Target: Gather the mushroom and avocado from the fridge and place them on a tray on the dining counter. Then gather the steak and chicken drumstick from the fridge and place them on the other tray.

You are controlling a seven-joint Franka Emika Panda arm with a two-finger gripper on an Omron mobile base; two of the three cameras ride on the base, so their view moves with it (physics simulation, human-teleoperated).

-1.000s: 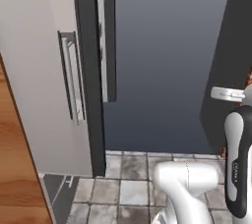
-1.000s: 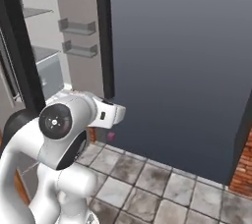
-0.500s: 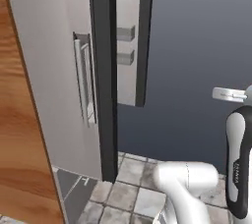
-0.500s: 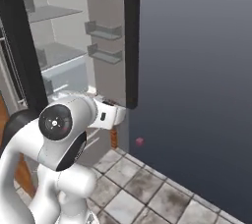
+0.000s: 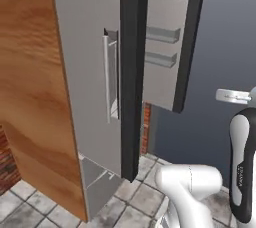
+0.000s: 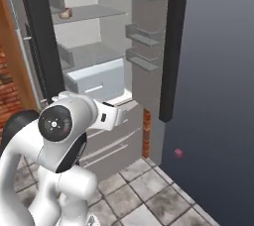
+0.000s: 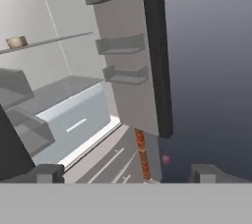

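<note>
The fridge (image 6: 92,54) stands with its right door (image 6: 146,36) swung open, showing white shelves and a pale drawer (image 6: 94,84). Its left door (image 5: 85,72) is open too, with a steel handle (image 5: 107,77). On an upper shelf lies a small tan lump (image 6: 65,12), also in the hand view (image 7: 16,42); it is too small to tell which food it is. My gripper (image 7: 128,174) is open and holds nothing. It hangs in front of the fridge (image 7: 64,95), well short of the shelves. The trays and the dining counter are out of view.
A wooden panel (image 5: 30,72) flanks the fridge on the left. The right door (image 7: 123,46) carries three bins and a dark edge. A tiny pink thing (image 6: 178,152) sits low to the right. Grey floor tiles (image 6: 144,190) lie below.
The base has driven on and the whole picture has shifted. The fridge's open inside now faces the right base camera. The gripper stays open.
</note>
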